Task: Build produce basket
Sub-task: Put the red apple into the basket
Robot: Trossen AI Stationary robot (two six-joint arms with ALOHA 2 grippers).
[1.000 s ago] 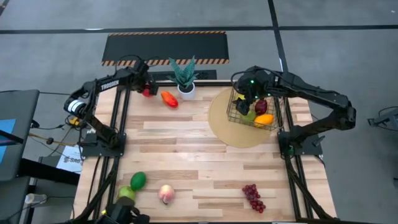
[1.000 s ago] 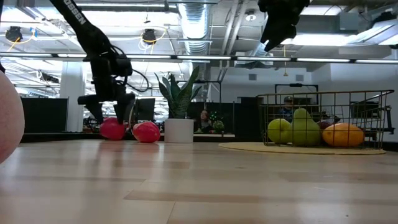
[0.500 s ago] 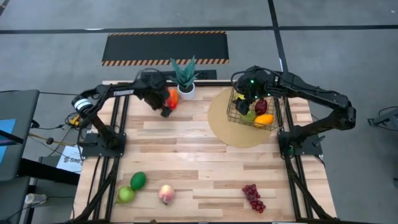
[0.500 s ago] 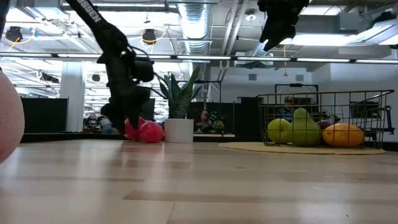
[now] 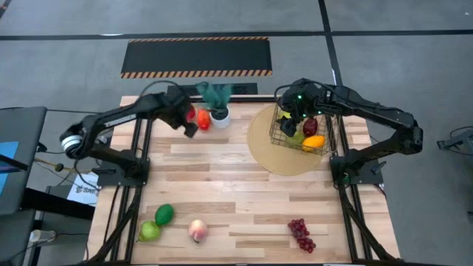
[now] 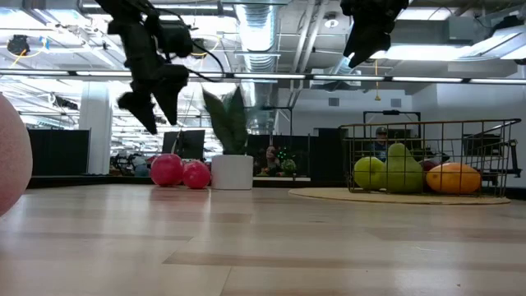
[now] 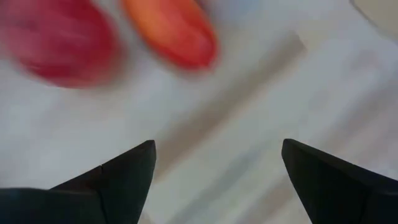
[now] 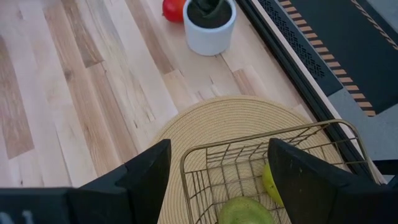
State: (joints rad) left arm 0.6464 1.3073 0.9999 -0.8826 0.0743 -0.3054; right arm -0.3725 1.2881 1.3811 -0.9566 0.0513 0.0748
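Observation:
The wire basket (image 5: 301, 127) stands on the round tan mat (image 5: 277, 151) at the far right. It holds green fruit (image 6: 386, 171) and a yellow-orange mango (image 6: 454, 178). My right gripper (image 8: 217, 168) hangs open above the basket's rim (image 8: 273, 134), touching nothing. A red apple (image 6: 167, 168) and an orange-red pepper (image 6: 196, 174) lie side by side on the table near the far edge. My left gripper (image 6: 154, 111) hovers open above them, with nothing between its fingers. In the left wrist view the apple (image 7: 59, 43) and the pepper (image 7: 171, 31) lie beyond my left gripper (image 7: 214, 168).
A potted plant (image 5: 219, 103) stands just right of the pepper. Along the near edge lie an avocado (image 5: 164, 214), a green apple (image 5: 150, 230), a peach (image 5: 196, 230) and purple grapes (image 5: 301, 234). Bare wood (image 5: 236, 185) spans the table's middle.
My left gripper has swept from the far left corner toward the plant and then risen well above the table. The red apple, which lay between its fingers, has slid right and now rests next to the pepper. The plant's leaves have swayed.

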